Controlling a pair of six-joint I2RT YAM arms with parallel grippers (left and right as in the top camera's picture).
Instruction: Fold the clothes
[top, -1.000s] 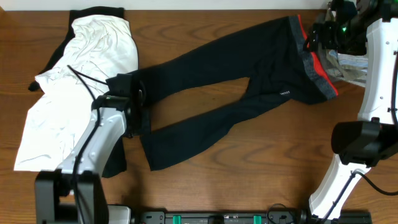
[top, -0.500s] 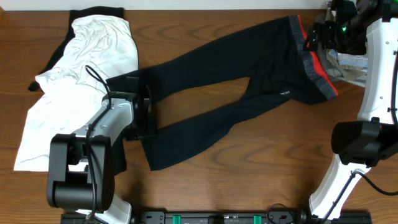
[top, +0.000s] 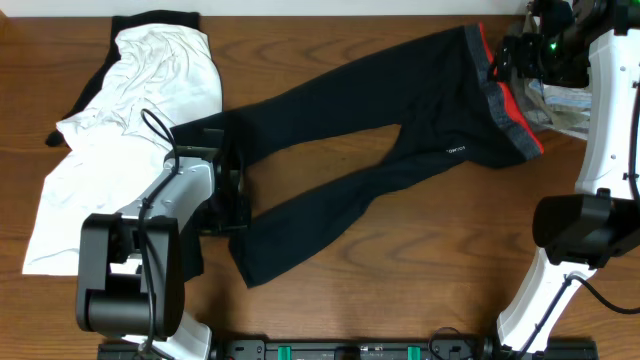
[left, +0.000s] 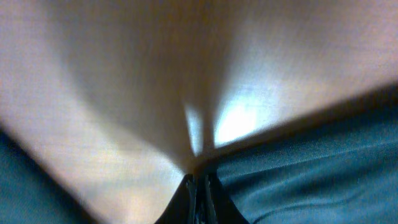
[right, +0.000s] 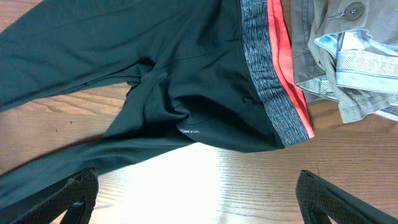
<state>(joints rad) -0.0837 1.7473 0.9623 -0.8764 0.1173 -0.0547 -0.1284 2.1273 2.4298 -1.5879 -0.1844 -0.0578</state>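
Note:
Dark trousers with a grey and red waistband lie spread across the table, legs pointing left. My left gripper sits at the leg ends and is shut on dark fabric of the lower leg; in the left wrist view its jaws are pressed together on the cloth. My right gripper hangs open and empty above the waistband. The right wrist view shows the trousers' seat below its spread fingers.
A white shirt lies crumpled at the left over a black garment. A grey garment with a light lining lies at the far right by the waistband; it also shows in the right wrist view.
My left arm has swung in and its gripper moved down and right along the leg ends. The lower leg's end has shifted toward the front edge. The right arm has not moved.

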